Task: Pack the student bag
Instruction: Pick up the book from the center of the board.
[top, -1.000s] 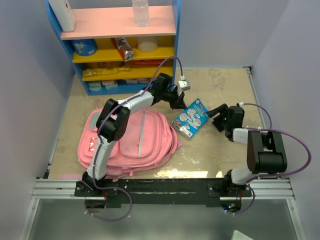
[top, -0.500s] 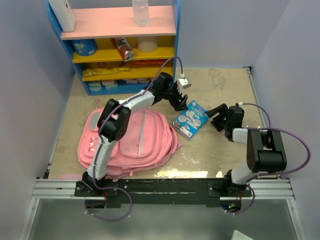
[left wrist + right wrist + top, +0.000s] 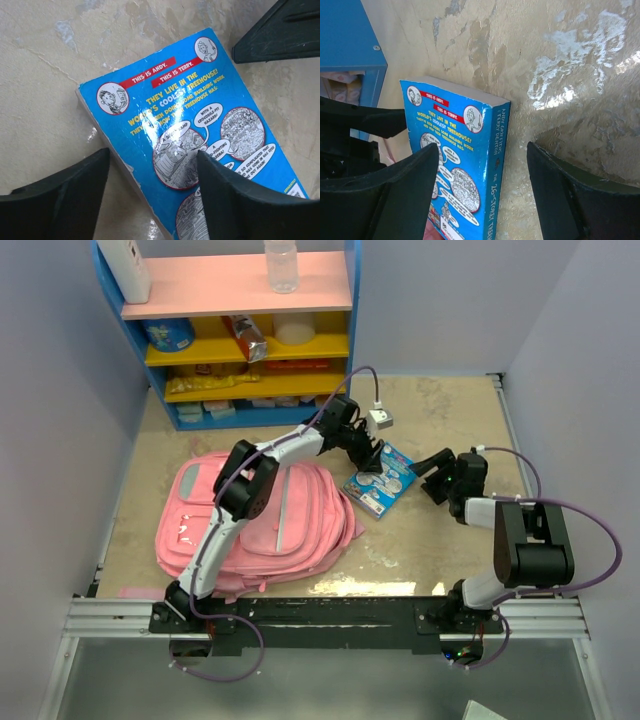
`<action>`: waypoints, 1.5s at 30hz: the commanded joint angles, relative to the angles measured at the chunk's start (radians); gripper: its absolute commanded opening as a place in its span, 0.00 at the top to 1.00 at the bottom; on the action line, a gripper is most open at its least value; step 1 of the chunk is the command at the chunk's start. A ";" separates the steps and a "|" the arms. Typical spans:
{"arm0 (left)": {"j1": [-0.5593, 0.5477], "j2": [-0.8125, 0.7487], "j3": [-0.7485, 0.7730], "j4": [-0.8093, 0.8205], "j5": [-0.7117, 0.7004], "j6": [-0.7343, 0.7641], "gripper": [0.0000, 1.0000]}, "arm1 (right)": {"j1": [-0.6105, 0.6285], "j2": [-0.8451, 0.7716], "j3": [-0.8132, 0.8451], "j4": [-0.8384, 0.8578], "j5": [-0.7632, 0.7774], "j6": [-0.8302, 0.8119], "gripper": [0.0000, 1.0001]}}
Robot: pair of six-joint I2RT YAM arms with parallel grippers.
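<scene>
Student bag [image 3: 300, 518] near book [image 3: 385, 485], seemingly "26-Storey Treehouse"

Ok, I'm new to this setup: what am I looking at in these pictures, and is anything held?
Two robot arms are bolted at the near edge of the table, each ending in a two-finger gripper. The wide picture looks down from above and behind them; the other two come from wrist cameras. On the table lie a pink student bag and a blue paperback book; a shelf unit stands at the back. The left gripper hangs open over the book, the right gripper open beside its spine. Nothing is held.
</scene>
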 commanded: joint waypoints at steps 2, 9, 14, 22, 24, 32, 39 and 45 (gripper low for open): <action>-0.003 0.035 0.039 -0.021 0.041 -0.024 0.46 | 0.018 0.004 0.008 0.011 -0.027 -0.004 0.26; -0.002 -0.032 0.018 0.028 0.057 -0.042 1.00 | 0.020 -0.014 -0.002 0.010 -0.033 -0.030 0.25; 0.004 -0.123 -0.008 0.083 0.100 -0.047 1.00 | 0.020 -0.061 -0.051 0.049 -0.030 -0.070 0.24; 0.046 -0.204 -0.073 0.200 0.208 -0.139 1.00 | 0.020 -0.160 -0.124 0.085 -0.001 -0.084 0.22; 0.055 -0.216 -0.082 0.223 0.224 -0.185 1.00 | 0.020 -0.164 -0.147 0.129 -0.020 -0.068 0.22; 0.072 -0.253 -0.133 0.306 0.258 -0.241 1.00 | 0.033 -0.063 -0.233 0.545 -0.084 0.054 0.22; 0.073 -0.247 -0.134 0.328 0.274 -0.269 1.00 | 0.153 0.132 -0.206 0.904 -0.076 0.142 0.16; 0.072 -0.246 -0.137 0.326 0.281 -0.267 1.00 | 0.165 0.333 -0.200 1.178 -0.081 0.248 0.01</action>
